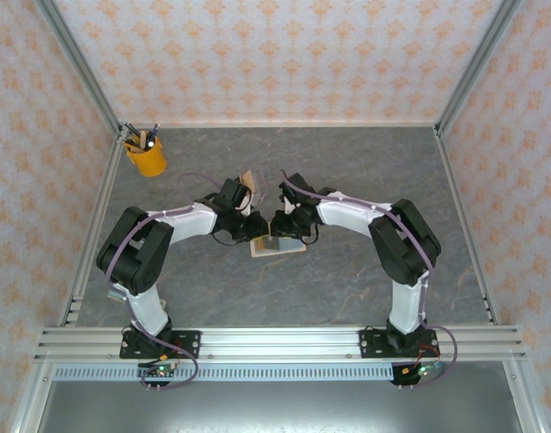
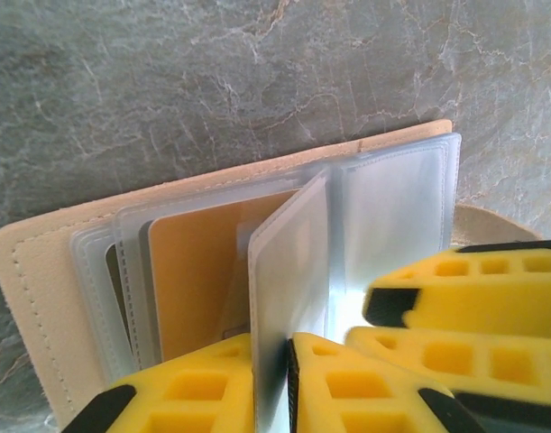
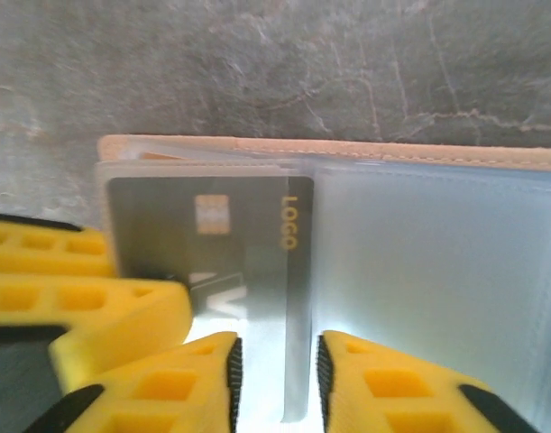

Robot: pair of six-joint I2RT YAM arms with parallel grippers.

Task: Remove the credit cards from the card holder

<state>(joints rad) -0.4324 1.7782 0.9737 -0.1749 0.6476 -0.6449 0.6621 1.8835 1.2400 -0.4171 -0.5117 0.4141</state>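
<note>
Top external view: both arms reach inward and meet near the middle of the grey table (image 1: pixel 365 171), with the left gripper (image 1: pixel 255 225) and the right gripper (image 1: pixel 280 224) close together over the card holder (image 1: pixel 280 245). The holder lies open and flat just below centre of the frame. A yellow cup (image 1: pixel 147 161) holding pens stands well apart at the upper left.

Left wrist view: the tan holder fills the middle of the frame, its see-through pockets fanned out. The left gripper's jaws are pressed together on one clear sleeve (image 2: pixel 289 262), which stands upright. A tan card (image 2: pixel 194 271) sits in a pocket to the left of it.

Right wrist view: a dark grey card (image 3: pixel 212 239) marked "LOGO" lies in a pocket at centre left. The right gripper's jaws, at the bottom edge, stand a little apart around the edge of a pocket, with a bright gap beside it.
</note>
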